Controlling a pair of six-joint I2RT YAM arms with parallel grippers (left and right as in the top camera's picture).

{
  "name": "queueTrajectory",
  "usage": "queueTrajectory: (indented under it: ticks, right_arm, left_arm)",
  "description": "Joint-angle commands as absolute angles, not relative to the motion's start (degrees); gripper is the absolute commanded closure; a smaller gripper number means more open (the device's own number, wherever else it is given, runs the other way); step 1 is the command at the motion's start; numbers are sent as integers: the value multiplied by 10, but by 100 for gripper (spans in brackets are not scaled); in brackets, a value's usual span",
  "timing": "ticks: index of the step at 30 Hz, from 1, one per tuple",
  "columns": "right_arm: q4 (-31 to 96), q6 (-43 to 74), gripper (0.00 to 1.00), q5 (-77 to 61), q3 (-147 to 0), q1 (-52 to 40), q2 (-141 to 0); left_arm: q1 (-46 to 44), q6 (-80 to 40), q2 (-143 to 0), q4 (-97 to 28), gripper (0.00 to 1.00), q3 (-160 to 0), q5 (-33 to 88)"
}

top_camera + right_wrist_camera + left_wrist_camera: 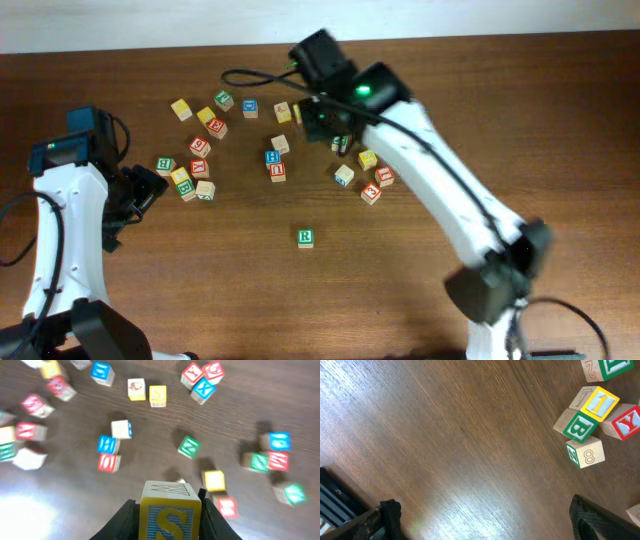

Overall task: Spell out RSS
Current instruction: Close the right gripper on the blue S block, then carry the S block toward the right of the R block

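Your right gripper (169, 505) is clamping a yellow-faced wooden S cube (171, 522) above the scattered cubes (108, 444). Your left gripper (487, 525) is hanging wide open, and the green-bordered wooden R cube (305, 237) is sitting alone.

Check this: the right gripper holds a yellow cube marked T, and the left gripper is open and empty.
Wrong letter: the yellow cube in the right gripper bears an S, not a T; the right wrist view shows it. The left gripper is open and empty.
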State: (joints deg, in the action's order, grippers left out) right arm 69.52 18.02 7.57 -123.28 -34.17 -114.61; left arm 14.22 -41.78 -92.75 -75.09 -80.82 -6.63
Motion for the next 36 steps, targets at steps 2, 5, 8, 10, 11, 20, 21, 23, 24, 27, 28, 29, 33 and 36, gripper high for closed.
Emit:
queueTrajectory:
  ticks: [2, 5, 8, 10, 11, 20, 21, 23, 24, 27, 28, 29, 33, 36]
  right_arm:
    - [762, 183, 74, 83, -1244, -341, -1049]
    - [828, 201, 74, 82, -1244, -341, -1006]
    - [896, 218, 75, 82, -1243, -341, -988]
    - [920, 222, 78, 82, -1238, -341, -988]
    - [923, 223, 80, 82, -1225, -341, -988]
    - [773, 288, 79, 31, -961, -341, -988]
    - [723, 296, 79, -1, -905, -341, -988]
    - [663, 313, 78, -25, -836, -341, -988]
    - [625, 338, 78, -27, -790, -341, -988]
    - [522, 346, 78, -59, -699, -346, -988]
    - [495, 351, 78, -60, -677, -352, -988]
    - [474, 350, 78, -60, -663, -358, -988]
    - [420, 386, 78, -26, -624, -388, -991]
    - [386, 399, 78, -17, -611, -407, -1007]
  left_arm:
    - [144, -413, -931, -751, 1, -805, -69]
    - [144, -413, -931, -751, 1, -805, -69]
    - [144, -413, -931, -751, 1, -805, -69]
    - [144, -413, -931, -751, 1, -805, -69]
    - [144, -413, -931, -751, 1, -805, -69]
    - [144, -413, -931, -751, 1, -805, -69]
    - [144, -413, -931, -751, 1, -805, -69]
    - [144, -413, -931, -751, 1, -805, -69]
    - [144, -413, -931, -751, 1, -805, -69]
    - [144, -413, -931, -751, 1, -805, -69]
    - [144, -413, -931, -751, 1, -805, -69]
    - [144, -413, -931, -751, 1, -805, -69]
    - [144, -413, -931, -751, 1, -805, -69]
    - [144, -413, -931, -751, 1, -805, -69]
